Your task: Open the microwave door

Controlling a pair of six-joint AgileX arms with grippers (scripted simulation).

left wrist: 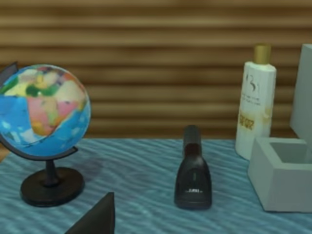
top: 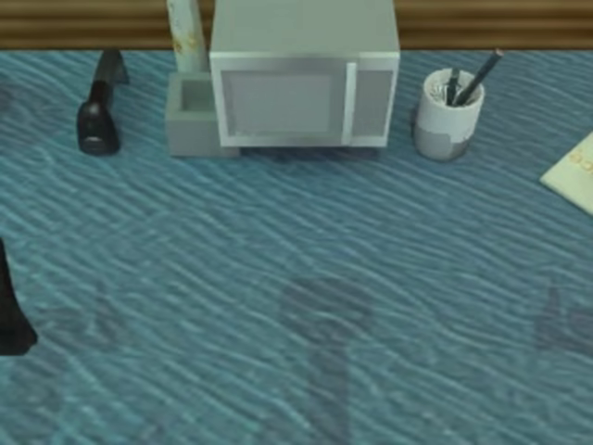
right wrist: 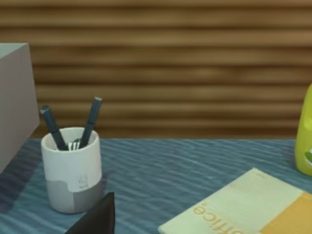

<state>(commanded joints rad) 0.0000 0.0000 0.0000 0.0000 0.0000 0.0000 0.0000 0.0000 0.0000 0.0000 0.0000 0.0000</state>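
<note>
Left claw [top: 11, 320] sat at the desk's [top: 278, 278] left edge, fingers' state not discernible. Far ahead to its right stood the microwave [top: 304, 69], microwave door [top: 283, 100] flush shut. Right claw lay outside the top view, state likewise unknown.

Scanner [top: 98, 119], holder [top: 192, 122], bottle [top: 188, 35], pen cup [top: 448, 115], book [top: 574, 171], globe [left wrist: 43, 117].
</note>
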